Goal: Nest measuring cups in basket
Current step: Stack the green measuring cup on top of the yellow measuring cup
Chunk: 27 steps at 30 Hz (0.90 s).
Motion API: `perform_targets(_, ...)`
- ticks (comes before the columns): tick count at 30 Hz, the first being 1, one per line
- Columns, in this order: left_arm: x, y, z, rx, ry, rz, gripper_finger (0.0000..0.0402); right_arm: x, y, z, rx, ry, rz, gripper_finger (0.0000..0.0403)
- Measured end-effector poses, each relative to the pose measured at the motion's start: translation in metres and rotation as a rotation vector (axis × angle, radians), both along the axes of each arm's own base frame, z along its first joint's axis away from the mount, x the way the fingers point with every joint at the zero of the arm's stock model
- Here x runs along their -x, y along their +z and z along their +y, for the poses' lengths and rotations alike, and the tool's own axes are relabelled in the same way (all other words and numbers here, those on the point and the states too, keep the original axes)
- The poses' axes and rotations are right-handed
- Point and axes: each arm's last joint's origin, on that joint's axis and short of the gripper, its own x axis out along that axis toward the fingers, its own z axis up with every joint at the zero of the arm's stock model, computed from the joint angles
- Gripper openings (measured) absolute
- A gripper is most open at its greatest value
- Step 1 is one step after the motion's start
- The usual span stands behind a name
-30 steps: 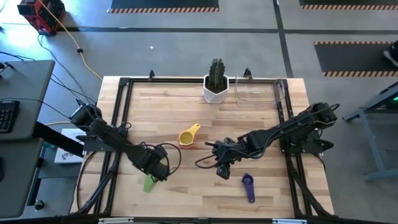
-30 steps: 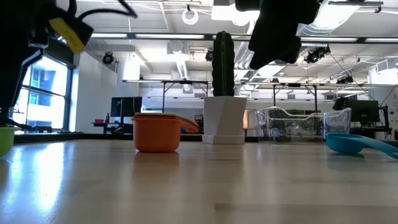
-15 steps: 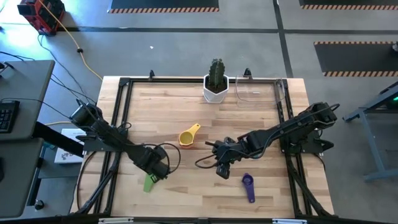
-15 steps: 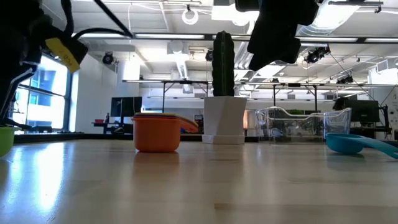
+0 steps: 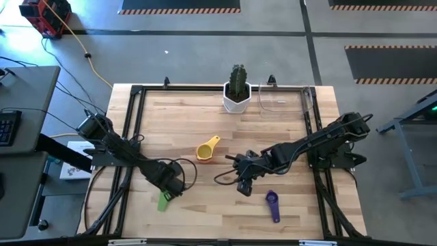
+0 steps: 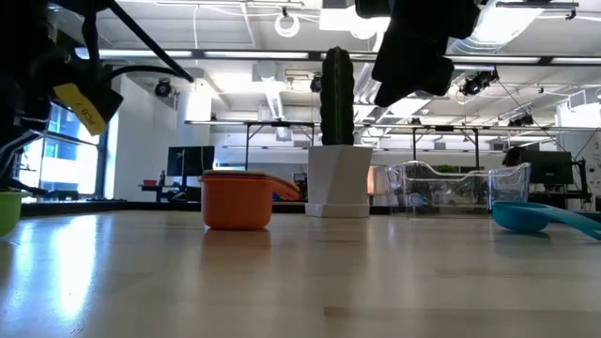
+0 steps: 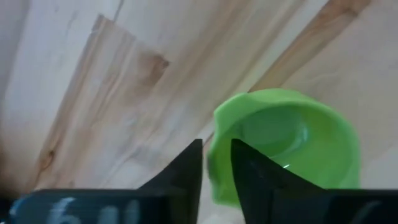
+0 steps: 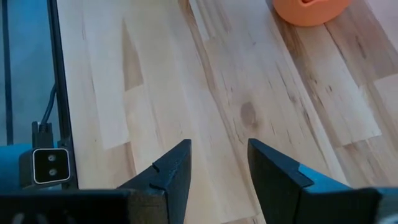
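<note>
On the table lie four measuring cups [image 5: 207, 149]; left jaws pinch the green cup [image 7: 292, 146], right jaws gape.

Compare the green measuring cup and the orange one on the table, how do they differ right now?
The green cup lies near the table's front left with the left gripper closing on its rim; the orange cup sits mid-table, untouched. The right gripper hovers open near the orange cup, not over it. In the high view the orange cup is mostly hidden under the yellow one, while the green cup is partly hidden under the arm. Both rest on the wood.
</note>
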Motion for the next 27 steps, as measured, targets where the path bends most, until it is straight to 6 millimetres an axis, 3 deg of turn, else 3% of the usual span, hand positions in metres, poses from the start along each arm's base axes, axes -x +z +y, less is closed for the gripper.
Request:
perform_targets(5,-0.002,0.0,-0.001,0.013,0.009,-0.022,0.001,0.0,0.0,0.0,-0.001,-0.003,-0.005,0.0149)
perform_targets(16,-0.007,0.003,0.001,0.013,0.189,-0.04,0.0006,-0.001,0.001,0.0,-0.018,-0.024,-0.006,0.0149)
perform_targets(27,-0.017,0.013,0.036,0.006,0.233,-0.039,0.0004,-0.001,0.001,0.0,-0.052,-0.063,-0.008,0.0149)
